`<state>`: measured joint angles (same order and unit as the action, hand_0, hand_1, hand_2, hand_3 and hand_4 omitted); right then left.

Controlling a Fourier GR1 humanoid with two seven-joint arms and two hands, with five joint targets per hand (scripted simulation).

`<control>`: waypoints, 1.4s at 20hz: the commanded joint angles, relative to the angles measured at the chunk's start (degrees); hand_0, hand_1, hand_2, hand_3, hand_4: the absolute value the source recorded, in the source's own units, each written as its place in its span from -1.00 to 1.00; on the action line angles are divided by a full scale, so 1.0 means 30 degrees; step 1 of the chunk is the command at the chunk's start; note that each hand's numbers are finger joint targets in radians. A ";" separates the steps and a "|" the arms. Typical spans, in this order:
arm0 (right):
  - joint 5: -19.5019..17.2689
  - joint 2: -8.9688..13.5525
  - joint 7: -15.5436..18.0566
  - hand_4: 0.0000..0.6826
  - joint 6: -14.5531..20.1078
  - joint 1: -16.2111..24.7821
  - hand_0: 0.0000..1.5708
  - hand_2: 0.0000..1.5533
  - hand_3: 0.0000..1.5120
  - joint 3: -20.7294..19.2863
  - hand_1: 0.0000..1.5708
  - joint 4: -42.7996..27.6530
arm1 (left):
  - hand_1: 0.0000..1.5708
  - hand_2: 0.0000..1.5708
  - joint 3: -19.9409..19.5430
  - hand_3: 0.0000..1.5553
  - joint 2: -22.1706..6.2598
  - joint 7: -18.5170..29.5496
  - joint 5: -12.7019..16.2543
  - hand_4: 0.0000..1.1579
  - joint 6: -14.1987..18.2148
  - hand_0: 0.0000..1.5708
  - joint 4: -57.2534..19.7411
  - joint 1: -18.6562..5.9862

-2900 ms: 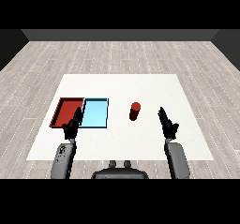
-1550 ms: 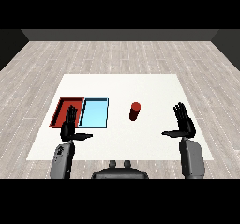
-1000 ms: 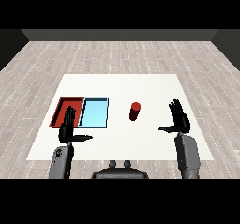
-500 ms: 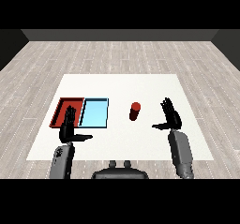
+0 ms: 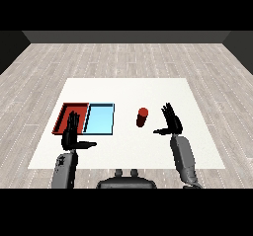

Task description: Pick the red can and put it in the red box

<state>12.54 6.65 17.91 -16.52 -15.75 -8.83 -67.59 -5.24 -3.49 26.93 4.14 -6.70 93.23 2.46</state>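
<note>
The red can (image 5: 142, 118) stands upright near the middle of the white table (image 5: 128, 89). My right hand (image 5: 171, 121) hovers just to its right, open, fingers straight and thumb pointing toward the can, with a small gap between them. The red tray (image 5: 64, 117) lies at the left, with the light blue tray (image 5: 100, 119) touching its right side. My left hand (image 5: 72, 133) is open above the near edge of the red tray, its thumb stretched to the right.
Both grey forearms (image 5: 183, 158) rise from the table's near edge. Bare table surface lies between the light blue tray and the can, and behind them. Grey plank floor (image 5: 126, 57) surrounds the table.
My right hand has moved left and a little forward, from the table's right side to close beside the can. The left hand has barely shifted. The can and trays stay put.
</note>
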 commanded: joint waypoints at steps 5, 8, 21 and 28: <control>-0.1534 -0.1135 0.2426 -1.00 0.1137 -0.1150 -1.00 -1.00 -1.00 0.0833 -1.00 0.3308 | -1.00 -1.00 0.0319 -1.00 0.0198 0.0003 0.0156 -1.00 -0.0380 -1.00 0.1501 0.1688; -0.1083 -0.0871 0.2110 -1.00 0.1042 -0.2015 -1.00 -1.00 -1.00 0.0617 -1.00 0.3696 | -1.00 -1.00 0.0275 -1.00 0.0312 -0.0500 0.0106 -1.00 0.0024 -1.00 0.0742 0.0725; -0.0903 -0.1059 0.3552 -1.00 0.0869 -0.3847 -1.00 -1.00 -1.00 0.0210 -1.00 0.7512 | -1.00 -1.00 -0.0228 -1.00 0.0048 -0.1381 0.0546 -1.00 0.0145 -1.00 0.1161 -0.0039; -0.0888 -0.2020 0.3332 -1.00 0.1609 -0.3495 -1.00 -1.00 -1.00 0.0733 -1.00 0.7564 | -1.00 -1.00 -0.0951 -1.00 -0.0342 0.0333 0.0691 -1.00 -0.0534 -1.00 -0.0435 0.0048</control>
<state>9.54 1.37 28.82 -12.27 -26.20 -7.05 -45.25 -7.54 -4.53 25.69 6.79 -8.34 92.90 1.90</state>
